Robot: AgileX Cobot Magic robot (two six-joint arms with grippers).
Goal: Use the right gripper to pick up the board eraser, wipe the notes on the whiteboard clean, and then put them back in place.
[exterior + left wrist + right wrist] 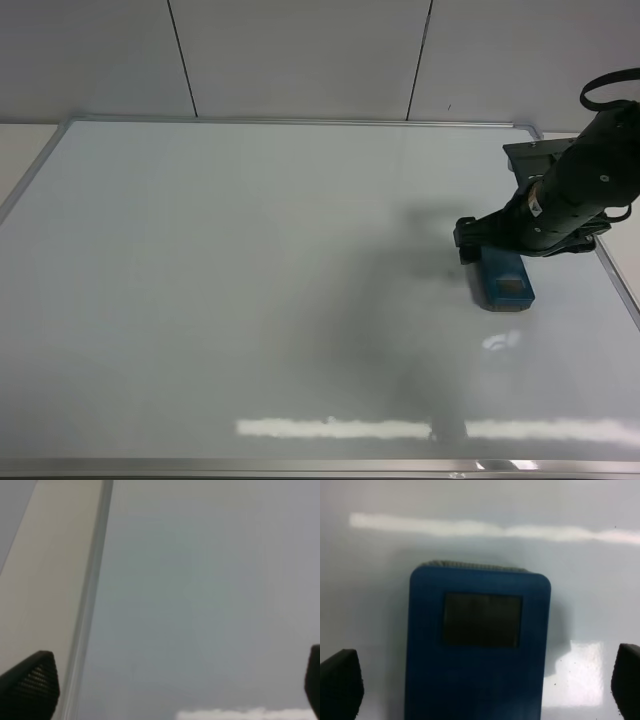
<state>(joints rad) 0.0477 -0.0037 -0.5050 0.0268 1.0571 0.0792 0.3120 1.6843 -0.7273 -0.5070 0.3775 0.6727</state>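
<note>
The whiteboard (250, 280) fills most of the exterior high view, and no notes show on it. The teal-blue board eraser (503, 280) lies flat on the board near its right edge. My right gripper (492, 255) hangs just over the eraser's far end. In the right wrist view the eraser (477, 645) lies between the two black fingertips (340, 685) with clear gaps on both sides, so my right gripper (482, 685) is open. My left gripper (172, 690) is open and empty over the whiteboard (200, 605). It is out of the exterior high view.
The board's silver frame (300, 121) runs along a white panelled wall at the back. The left frame edge (90, 605) shows in the left wrist view, with a pale surface beyond it. The right frame edge (620, 290) lies close to the eraser and my right arm.
</note>
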